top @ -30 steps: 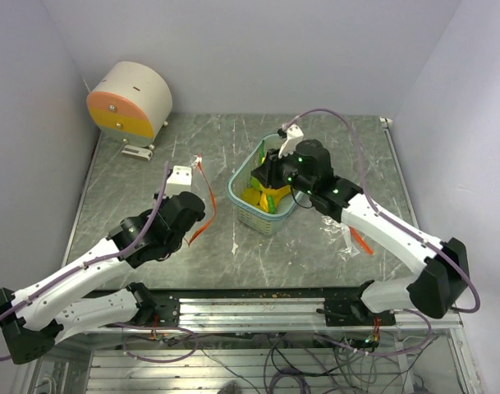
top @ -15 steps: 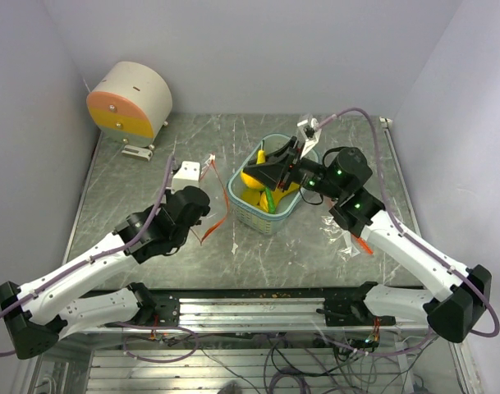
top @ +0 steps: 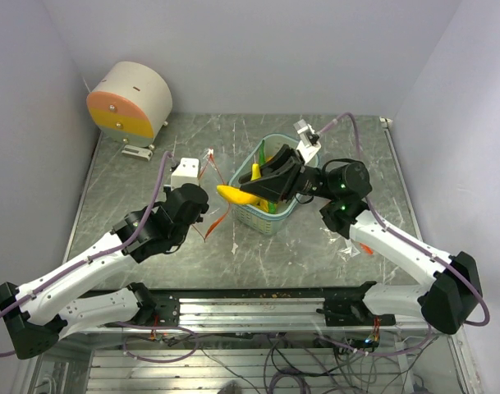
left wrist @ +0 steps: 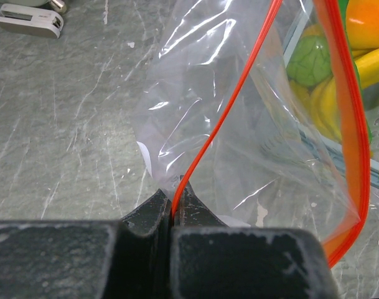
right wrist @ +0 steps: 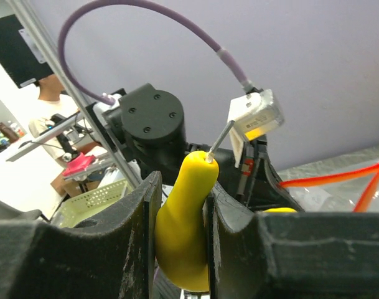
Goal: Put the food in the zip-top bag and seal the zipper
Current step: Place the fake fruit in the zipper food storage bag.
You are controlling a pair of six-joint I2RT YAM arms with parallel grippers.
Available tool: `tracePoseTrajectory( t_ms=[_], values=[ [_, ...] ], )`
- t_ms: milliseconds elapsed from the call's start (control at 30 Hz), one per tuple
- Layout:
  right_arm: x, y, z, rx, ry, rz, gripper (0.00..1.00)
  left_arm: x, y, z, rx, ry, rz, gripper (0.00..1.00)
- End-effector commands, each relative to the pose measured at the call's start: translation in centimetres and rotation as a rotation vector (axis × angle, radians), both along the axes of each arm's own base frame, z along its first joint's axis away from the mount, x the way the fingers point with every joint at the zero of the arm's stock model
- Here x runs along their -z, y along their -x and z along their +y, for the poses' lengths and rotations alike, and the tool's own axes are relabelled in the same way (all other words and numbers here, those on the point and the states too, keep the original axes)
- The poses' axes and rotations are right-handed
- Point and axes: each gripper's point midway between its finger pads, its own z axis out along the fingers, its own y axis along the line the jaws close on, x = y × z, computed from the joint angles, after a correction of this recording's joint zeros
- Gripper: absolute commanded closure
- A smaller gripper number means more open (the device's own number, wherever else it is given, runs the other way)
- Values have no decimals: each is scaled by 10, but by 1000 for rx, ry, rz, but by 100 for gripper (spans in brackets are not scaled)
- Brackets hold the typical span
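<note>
Grips banana [top: 236, 195], likely light, stiff and smooth, near the stem in right claw [top: 258, 190] over basket [top: 270, 222] rim; pinches flimsy, slippery-looking zip-top bag [left wrist: 239, 149] by zipper [left wrist: 231, 103] in left claw [left wrist: 175, 212], just beside basket.

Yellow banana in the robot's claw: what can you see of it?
The yellow toy banana looks like smooth, glossy plastic, curved and tapering to a stem. The right gripper clamps it between black fingers. It hangs over the rim of the pale teal slotted basket, tip toward the clear zip-top bag.

Zipper [left wrist: 220, 118] between closed left jaws
</note>
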Motion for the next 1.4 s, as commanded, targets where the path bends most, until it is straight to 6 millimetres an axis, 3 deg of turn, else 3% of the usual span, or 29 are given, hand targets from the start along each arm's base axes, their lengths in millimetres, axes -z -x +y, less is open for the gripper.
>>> tracePoseTrajectory(
  t_ms=[0,233,433,500,633,800,900,1067,1167,1367],
  values=[
    [-14,16,2,-72,-63,-32,100,-16,-3,-5,0,53,-34,93],
    [16,-7,40,41,-1,27,100,-27,-3,-12,33,89,-37,93],
    [40,-29,65,265,113,-2,100,-43,3,-7,39,125,-59,93],
    [44,-46,68,396,169,-5,100,-47,6,-4,42,135,-63,93],
    [71,-79,62,630,296,24,100,-50,11,4,31,133,-63,93],
    [93,-99,63,771,404,11,98,-52,16,12,21,130,-61,93],
    [101,-95,76,726,434,-6,74,-54,17,17,12,125,-64,93],
    [95,-75,91,612,435,-54,27,-50,18,22,-2,105,-62,93],
    [84,-58,95,535,420,-86,16,-45,17,25,-16,80,-55,93],
    [60,-35,75,480,390,-109,15,-33,16,39,-78,12,-42,93]
  ],
)
